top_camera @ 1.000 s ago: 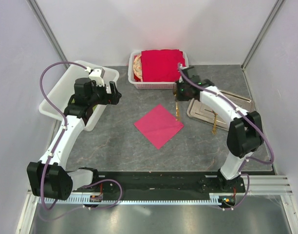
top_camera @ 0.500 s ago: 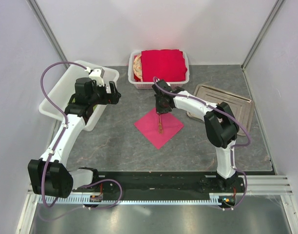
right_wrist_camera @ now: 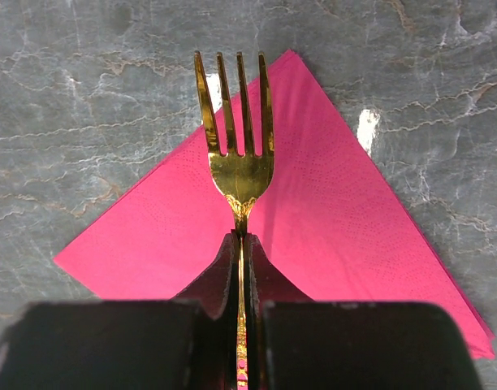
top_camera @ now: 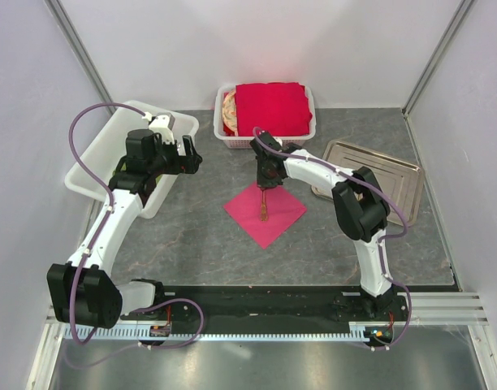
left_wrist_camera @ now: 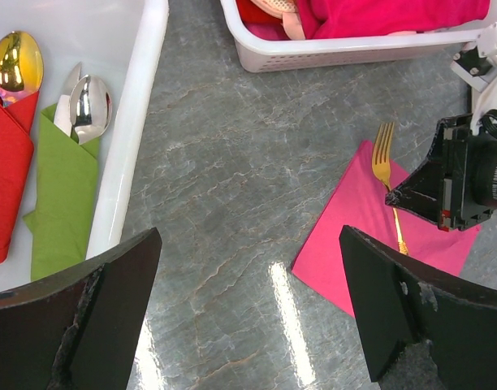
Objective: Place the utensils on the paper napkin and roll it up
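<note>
Two grippers are in view, and only one is loaded. Well left of the napkin (top_camera: 265, 210), the left gripper (left_wrist_camera: 244, 317) hangs beside the white tub (left_wrist_camera: 135, 138). Its jaws are spread wide and hold nothing. The napkin lies flat on the grey top as a diamond, with one corner pointing away from the arms. Over that far half, the right gripper (right_wrist_camera: 240, 248) holds the fork (right_wrist_camera: 236, 158). Its jaws are pinched narrow on the handle just behind the neck, and the tines point toward the far corner. Whether the fork touches the paper cannot be told. Right of the napkin sits the metal tray (top_camera: 395, 166).

The fork looks stiff, light and polished, so it is likely slippery between the pads. A grip near the neck, across the flat of the handle, should stop it swinging or twisting. The napkin looks thin, soft and very light. It will probably slide or crumple on the smooth top unless the cutlery weighs it down. For rolling, a corner or a free edge seems the place to pinch.
</note>
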